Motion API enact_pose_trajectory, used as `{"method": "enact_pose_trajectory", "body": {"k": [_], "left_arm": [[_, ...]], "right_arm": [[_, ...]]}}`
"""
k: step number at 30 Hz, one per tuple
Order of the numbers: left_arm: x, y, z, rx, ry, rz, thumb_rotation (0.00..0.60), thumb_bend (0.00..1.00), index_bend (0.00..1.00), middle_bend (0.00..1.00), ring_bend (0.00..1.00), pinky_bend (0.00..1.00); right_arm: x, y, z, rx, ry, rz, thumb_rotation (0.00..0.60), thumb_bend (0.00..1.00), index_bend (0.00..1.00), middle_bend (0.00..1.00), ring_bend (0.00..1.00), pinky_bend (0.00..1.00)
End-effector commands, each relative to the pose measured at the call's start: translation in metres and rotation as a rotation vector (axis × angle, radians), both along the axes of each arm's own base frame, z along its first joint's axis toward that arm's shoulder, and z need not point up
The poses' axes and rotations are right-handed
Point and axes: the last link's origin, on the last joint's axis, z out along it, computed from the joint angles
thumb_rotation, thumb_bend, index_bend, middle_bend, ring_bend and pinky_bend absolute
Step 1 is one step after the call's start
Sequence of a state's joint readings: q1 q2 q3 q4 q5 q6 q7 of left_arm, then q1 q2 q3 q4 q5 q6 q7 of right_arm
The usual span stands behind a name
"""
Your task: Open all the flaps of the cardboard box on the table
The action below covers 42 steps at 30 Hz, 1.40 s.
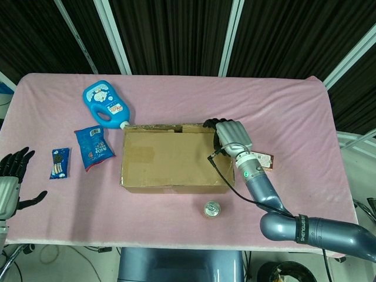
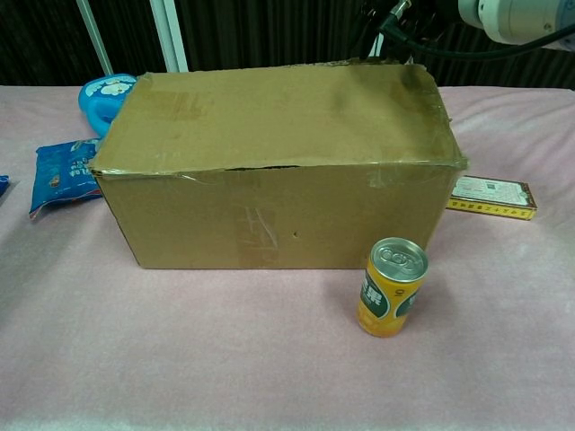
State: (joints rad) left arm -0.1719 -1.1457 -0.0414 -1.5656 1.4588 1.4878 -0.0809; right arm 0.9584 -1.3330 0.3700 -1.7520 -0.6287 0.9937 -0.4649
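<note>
1. Cardboard box (image 1: 175, 158) sits mid-worktop, long side facing the chest view; top flaps lie flat and closed, with clear tape along the front top edge and a strip down the front face. No printing readable on it.
2. Right robot hand (image 1: 232, 137) is over the box's far right top corner, dark fingers curled down at the back edge. Actual contact with the flap edge: cannot tell. Nothing visibly held. In the chest view its wrist, cable and part of its dark fingers show at the top right.
3. Left robot hand (image 1: 12, 173) is at the left edge of the worktop (image 1: 282, 106), well apart from the box, fingers spread, holding nothing.
4. Yellow drink can (image 2: 392, 286) stands upright just in front of the box's right front corner; label text too small to read.
5. Blue bottle (image 1: 106, 105) lies on its side, cap near the box's far left corner; cartoon label, writing illegible.
6. Blue snack bag (image 1: 93, 147) lies left of the box; small blue packet (image 1: 59, 163) further left. Brands unreadable.
7. Flat yellow-edged carton (image 2: 490, 197) lies right of the box; print illegible.
</note>
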Motion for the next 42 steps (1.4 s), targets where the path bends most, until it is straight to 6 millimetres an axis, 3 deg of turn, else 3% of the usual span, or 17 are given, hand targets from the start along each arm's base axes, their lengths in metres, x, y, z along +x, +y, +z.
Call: {"method": "enact_pose_trajectory", "body": {"k": [1,9,19,25,32,42], "left_arm": [[0.000,0.000,0.000,0.000,-0.004,0.002,0.600,0.15,0.00,0.00,0.00,0.00],[0.000,0.001,0.000,-0.002,-0.014,0.008,0.600,0.15,0.00,0.00,0.00,0.00],[-0.001,0.002,0.001,-0.006,-0.024,0.014,0.600,0.15,0.00,0.00,0.00,0.00],[0.000,0.002,0.000,-0.008,-0.027,0.015,0.600,0.15,0.00,0.00,0.00,0.00],[0.000,0.002,0.000,-0.009,-0.030,0.015,0.600,0.15,0.00,0.00,0.00,0.00],[0.001,0.002,-0.001,-0.010,-0.031,0.009,0.600,0.15,0.00,0.00,0.00,0.00]], "right_arm": [[-0.002,-0.001,-0.002,0.007,-0.005,-0.016,0.600,1.00,0.31,0.32,0.32,0.34],[-0.005,-0.003,-0.009,0.021,0.005,-0.028,0.600,1.00,0.31,0.36,0.34,0.34],[-0.002,0.000,-0.014,0.032,0.005,-0.023,0.600,1.00,0.36,0.46,0.44,0.34],[0.002,0.001,-0.014,0.027,0.000,-0.014,0.600,1.00,0.36,0.50,0.47,0.42],[0.012,0.002,-0.005,0.019,-0.030,-0.006,0.600,1.00,0.36,0.52,0.53,0.53],[0.036,0.008,0.019,0.018,-0.117,-0.005,0.600,1.00,0.36,0.52,0.53,0.56]]}}
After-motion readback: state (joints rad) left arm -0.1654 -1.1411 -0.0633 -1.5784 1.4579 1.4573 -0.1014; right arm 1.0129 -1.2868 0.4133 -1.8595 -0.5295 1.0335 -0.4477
